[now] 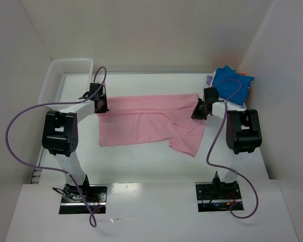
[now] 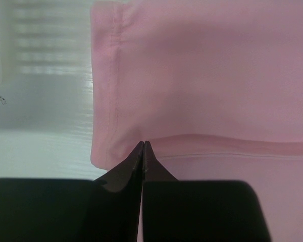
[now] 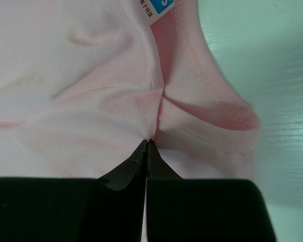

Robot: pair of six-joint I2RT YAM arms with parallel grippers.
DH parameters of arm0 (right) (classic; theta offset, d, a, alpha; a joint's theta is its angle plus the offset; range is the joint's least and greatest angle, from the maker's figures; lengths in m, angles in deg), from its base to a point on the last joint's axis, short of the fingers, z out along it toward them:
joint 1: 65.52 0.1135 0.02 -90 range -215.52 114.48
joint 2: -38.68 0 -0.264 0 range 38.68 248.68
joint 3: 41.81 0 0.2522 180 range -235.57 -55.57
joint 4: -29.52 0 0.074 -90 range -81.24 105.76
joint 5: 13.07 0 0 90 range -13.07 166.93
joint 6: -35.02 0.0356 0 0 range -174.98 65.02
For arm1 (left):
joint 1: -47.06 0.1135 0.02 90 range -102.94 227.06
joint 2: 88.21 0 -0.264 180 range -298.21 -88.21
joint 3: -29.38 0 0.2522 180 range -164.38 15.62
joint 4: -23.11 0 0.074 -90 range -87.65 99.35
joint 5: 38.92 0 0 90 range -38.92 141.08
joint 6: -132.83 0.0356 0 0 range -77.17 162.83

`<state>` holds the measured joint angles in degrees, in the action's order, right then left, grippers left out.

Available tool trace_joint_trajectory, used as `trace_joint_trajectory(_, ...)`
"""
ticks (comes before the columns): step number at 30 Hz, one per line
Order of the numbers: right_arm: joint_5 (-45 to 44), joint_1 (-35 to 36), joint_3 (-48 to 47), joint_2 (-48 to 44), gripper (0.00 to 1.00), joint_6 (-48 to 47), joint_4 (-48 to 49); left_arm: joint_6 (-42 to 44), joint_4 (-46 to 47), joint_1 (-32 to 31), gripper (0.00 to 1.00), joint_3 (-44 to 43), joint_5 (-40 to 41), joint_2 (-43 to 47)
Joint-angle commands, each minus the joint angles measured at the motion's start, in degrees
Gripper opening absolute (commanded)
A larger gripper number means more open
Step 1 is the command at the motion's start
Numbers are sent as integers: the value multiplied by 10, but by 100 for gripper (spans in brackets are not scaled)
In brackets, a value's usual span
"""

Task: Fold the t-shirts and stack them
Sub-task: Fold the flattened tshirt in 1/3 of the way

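Note:
The light pink t-shirt (image 1: 146,121) lies spread across the middle of the table, with a flap hanging toward the front right. My left gripper (image 1: 102,106) is at its left edge. In the left wrist view the gripper (image 2: 144,145) is shut at the hemmed corner of the pink t-shirt (image 2: 207,75), and a fold runs from the tips. My right gripper (image 1: 198,110) is at the shirt's upper right. In the right wrist view it (image 3: 148,142) is shut on puckered pink cloth (image 3: 81,75) beside the neck opening. A bright blue t-shirt (image 1: 232,83) lies at the back right, on a lavender one (image 1: 209,79).
A white mesh basket (image 1: 65,78) stands at the back left corner. Walls enclose the table on the left, back and right. Purple cables loop from both arms. A blue and white label (image 3: 161,7) shows inside the pink shirt's collar.

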<state>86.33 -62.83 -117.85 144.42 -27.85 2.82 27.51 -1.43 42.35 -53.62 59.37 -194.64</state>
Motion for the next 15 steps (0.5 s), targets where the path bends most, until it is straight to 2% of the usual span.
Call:
trace_joint_trajectory(1,-30,-12,-9,-43,0,-9,-9,-5,5,0,0,-6,8,-4)
trace_joint_trajectory(8,-35,-35,-1,-89,0,-14,-17,-5,5,0,0,-6,0,-4)
trace_joint_trajectory(15,-35,-44,-1,-81,0,-14,-23,0,0,0,0,-8,-14,-17)
